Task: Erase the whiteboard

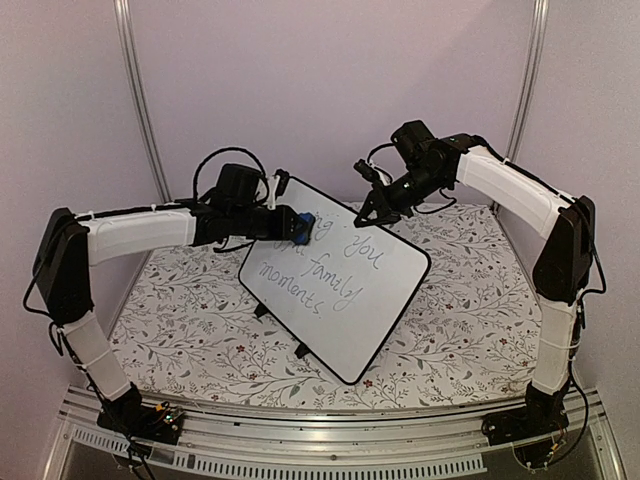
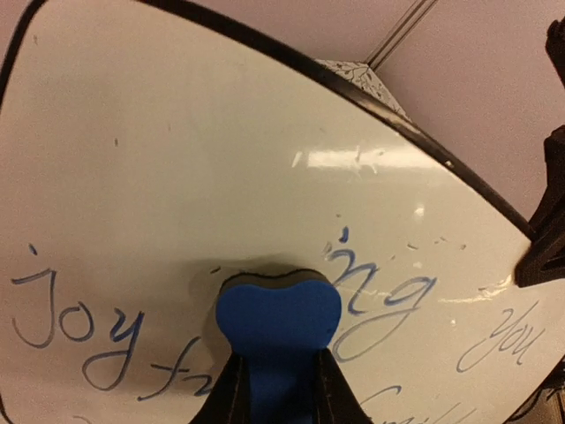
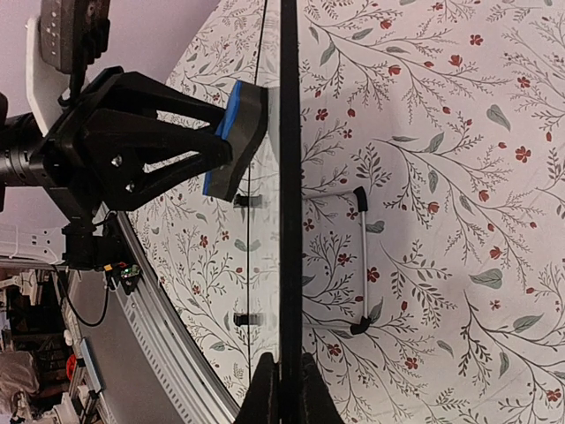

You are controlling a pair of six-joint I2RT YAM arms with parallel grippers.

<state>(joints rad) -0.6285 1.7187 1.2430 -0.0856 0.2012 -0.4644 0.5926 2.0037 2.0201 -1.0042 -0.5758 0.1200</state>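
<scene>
Three handwritten words read clearly on the whiteboard (image 1: 340,290): "you", "family", "moments"; beside the blue eraser (image 2: 278,318) only "joy" of a longer word and "ng" of another show. My left gripper (image 2: 281,389) clamps that eraser, pressed flat against the board's upper part. My right gripper (image 3: 282,393) pinches the board's black upper edge. The board stands tilted mid-table on the floral cloth (image 1: 460,300), a wire prop (image 3: 364,256) behind it.
</scene>
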